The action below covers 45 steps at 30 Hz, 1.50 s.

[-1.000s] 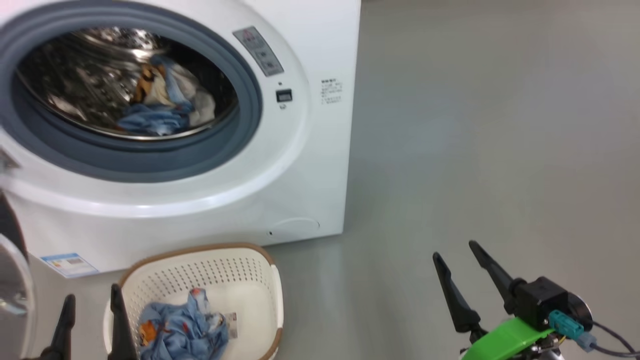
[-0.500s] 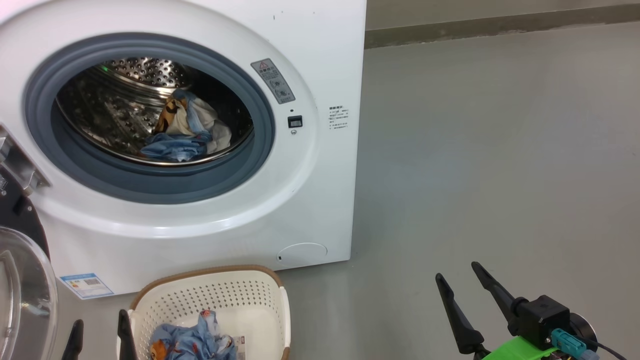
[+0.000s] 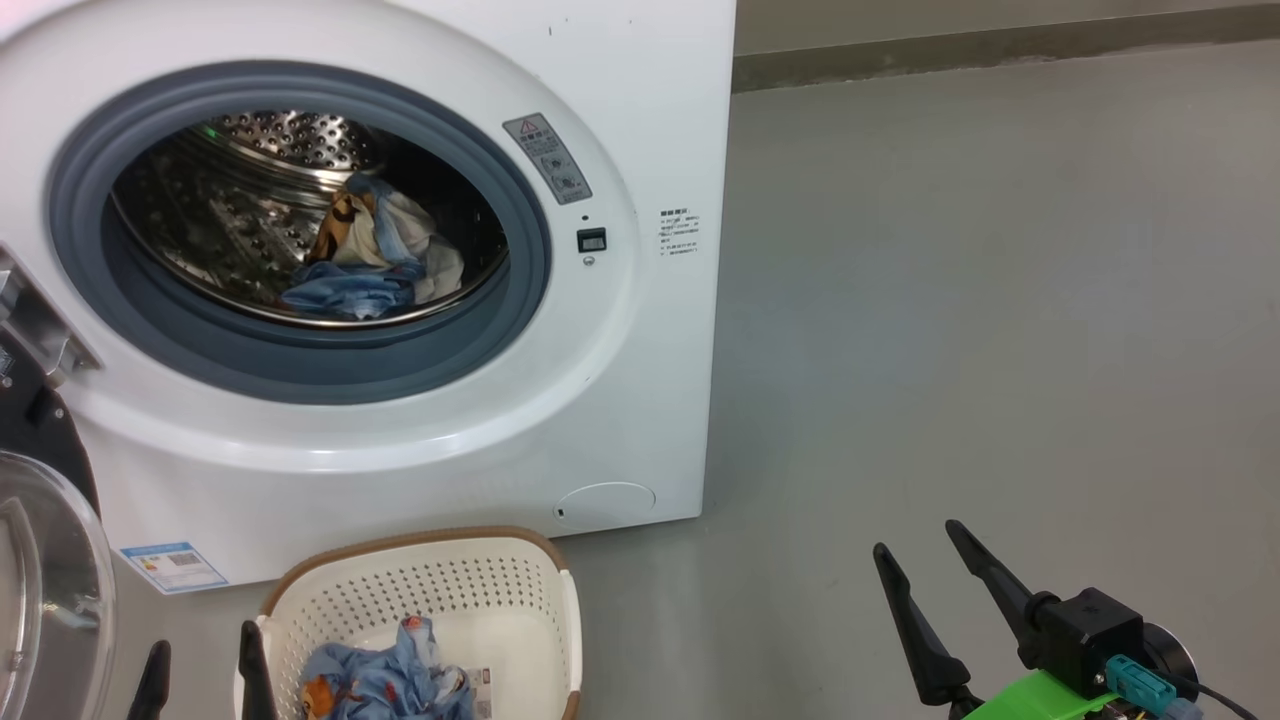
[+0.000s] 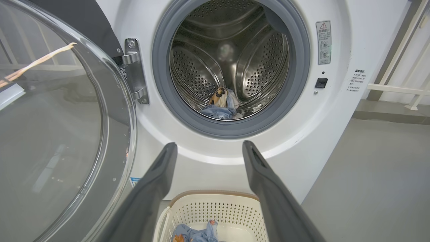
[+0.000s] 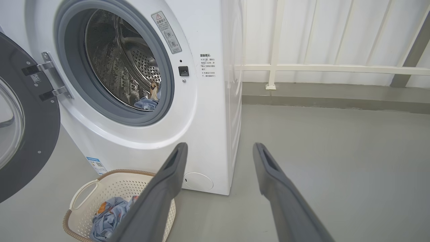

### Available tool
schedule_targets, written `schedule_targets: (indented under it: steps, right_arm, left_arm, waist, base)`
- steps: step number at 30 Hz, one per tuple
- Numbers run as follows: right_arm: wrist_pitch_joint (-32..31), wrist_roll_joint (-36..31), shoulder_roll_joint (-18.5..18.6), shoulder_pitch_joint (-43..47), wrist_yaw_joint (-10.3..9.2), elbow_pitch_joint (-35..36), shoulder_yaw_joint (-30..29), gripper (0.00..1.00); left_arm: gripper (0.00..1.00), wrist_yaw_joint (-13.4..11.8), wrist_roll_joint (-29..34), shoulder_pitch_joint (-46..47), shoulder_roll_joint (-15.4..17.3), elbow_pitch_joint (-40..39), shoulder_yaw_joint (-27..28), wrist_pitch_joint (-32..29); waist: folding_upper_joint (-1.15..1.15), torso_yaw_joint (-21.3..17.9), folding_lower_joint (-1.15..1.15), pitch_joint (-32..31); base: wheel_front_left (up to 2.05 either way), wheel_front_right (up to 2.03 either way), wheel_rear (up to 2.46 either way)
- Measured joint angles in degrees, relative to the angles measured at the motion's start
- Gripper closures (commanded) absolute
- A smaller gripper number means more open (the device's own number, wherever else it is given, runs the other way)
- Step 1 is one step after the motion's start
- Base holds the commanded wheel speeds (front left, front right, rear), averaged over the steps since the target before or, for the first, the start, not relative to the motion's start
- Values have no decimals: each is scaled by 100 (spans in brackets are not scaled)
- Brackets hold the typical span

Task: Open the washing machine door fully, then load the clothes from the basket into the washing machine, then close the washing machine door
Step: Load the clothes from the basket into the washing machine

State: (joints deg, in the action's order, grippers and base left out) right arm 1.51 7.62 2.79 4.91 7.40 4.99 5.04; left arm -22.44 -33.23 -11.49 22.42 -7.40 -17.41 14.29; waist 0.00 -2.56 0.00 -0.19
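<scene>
The white washing machine (image 3: pixel 640 120) stands with its round door (image 3: pixel 40 570) swung wide open to the left on a steel hinge (image 4: pixel 134 72). Blue printed clothes (image 3: pixel 365 260) with some white cloth lie in the steel drum. More blue clothes (image 3: pixel 385 685) sit in the cream basket (image 3: pixel 450 590) on the floor in front. My left gripper (image 3: pixel 200 660) is open, its fingertips at the basket's left rim, nothing between them. My right gripper (image 3: pixel 920 550) is open over bare floor to the right, holding nothing.
Grey floor (image 3: pixel 1000 300) stretches to the right of the machine. A white railing (image 5: pixel 319 69) and a low kerb (image 5: pixel 336 97) run along the back wall. The open door's glass bowl (image 4: pixel 50 134) bulges close on my left arm's left side.
The head camera tilted up, so the whole picture slid down. Both grippers stay open and hold their places relative to the basket and floor.
</scene>
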Motion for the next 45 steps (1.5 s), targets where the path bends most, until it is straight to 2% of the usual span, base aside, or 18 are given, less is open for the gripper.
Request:
schedule_targets:
  steps: [12,17,22,37,45]
  right_arm:
    - [0,1,-1,0,0,11,2,0]
    - [-29,2,-1,-4,0,63,36,0]
    - [-33,1,-4,-77,0,93,93,0]
    - [305,86,4,-1082,0,135,421,0]
    - [727,356,16,-1700,0,-45,638,0]
  left_arm:
    - [0,10,-4,19,-33,118,-64,-2]
    - [0,267,-81,319,-131,581,-151,-10]
    - [0,557,-241,826,-294,1494,-327,-197]
    - [0,1863,-573,3459,-748,5175,-657,-879]
    - [0,2170,-609,4732,-708,6424,-668,-1199]
  waist:
    - [0,-22,0,79]
    - [0,-21,0,229]
    - [0,-50,0,444]
    - [0,-276,0,1652]
    - [0,-564,0,2532]
  base:
    - [0,0,0]
    - [0,0,0]
    - [0,0,0]
    - [0,0,0]
    - [0,0,0]
